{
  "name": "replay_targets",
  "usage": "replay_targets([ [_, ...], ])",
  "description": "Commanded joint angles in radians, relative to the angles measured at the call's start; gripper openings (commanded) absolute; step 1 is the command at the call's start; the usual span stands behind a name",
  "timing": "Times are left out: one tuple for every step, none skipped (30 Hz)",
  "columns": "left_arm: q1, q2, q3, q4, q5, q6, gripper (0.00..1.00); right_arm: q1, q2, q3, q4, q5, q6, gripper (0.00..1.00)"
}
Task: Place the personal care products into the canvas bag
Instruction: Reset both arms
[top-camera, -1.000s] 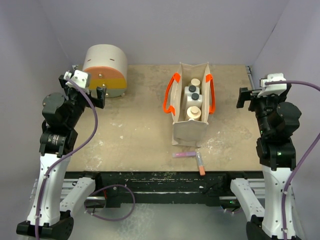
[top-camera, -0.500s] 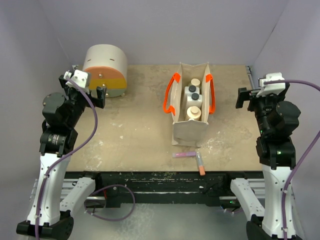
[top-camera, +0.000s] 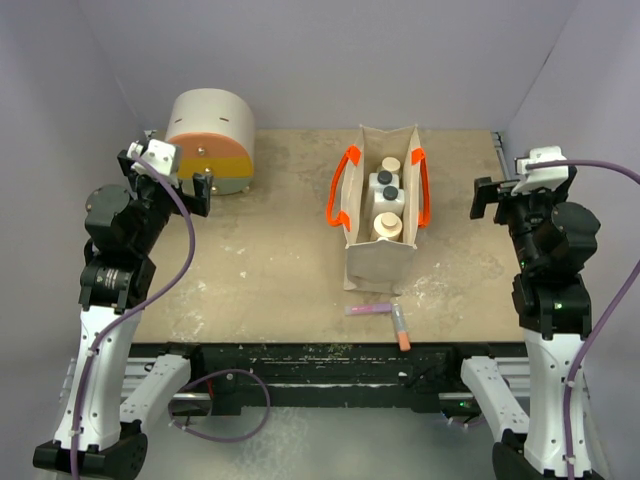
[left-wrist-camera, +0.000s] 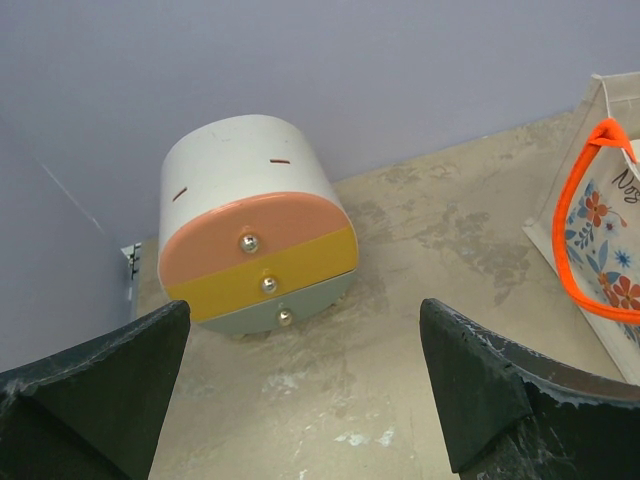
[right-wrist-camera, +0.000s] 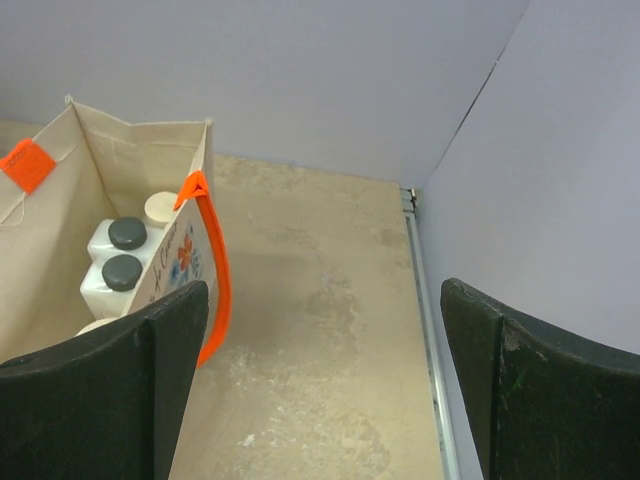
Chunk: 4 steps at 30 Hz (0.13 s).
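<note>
There is one beige boxy canvas bag (top-camera: 380, 262) with two bright orange loop handles (top-camera: 337, 192). Inside it four containers show: two white bottles with black caps (top-camera: 384, 184), one round cream cap (top-camera: 390, 164) and one squat cream jar (top-camera: 388, 226). One round cream drawer box (top-camera: 210, 122) has three coloured drawers (left-wrist-camera: 262, 283). Two thin tubes lie outside the bag: one purple tube (top-camera: 368, 310) and one tube with an orange end (top-camera: 400, 328).

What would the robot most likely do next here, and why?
Probably swing the right tool toward the two small tubes lying in front of the canvas bag, if they belong too: it is open and empty, and bottles already stand inside.
</note>
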Motion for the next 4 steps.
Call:
replay_targets([
  [0.007,0.000,0.031,0.013,0.010,-0.029,0.99,-0.004,-0.002,0.021,0.024,-0.026,0.013,1.00],
  [0.007,0.001,0.030,0.012,0.012,-0.029,0.99,-0.004,-0.001,0.021,0.025,-0.026,0.016,1.00],
  [0.007,0.001,0.032,0.010,0.014,-0.031,0.99,-0.006,0.001,0.021,0.026,-0.026,0.022,1.00],
  [0.007,0.001,0.033,0.010,0.014,-0.031,0.99,-0.006,0.000,0.024,0.026,-0.028,0.024,1.00],
])
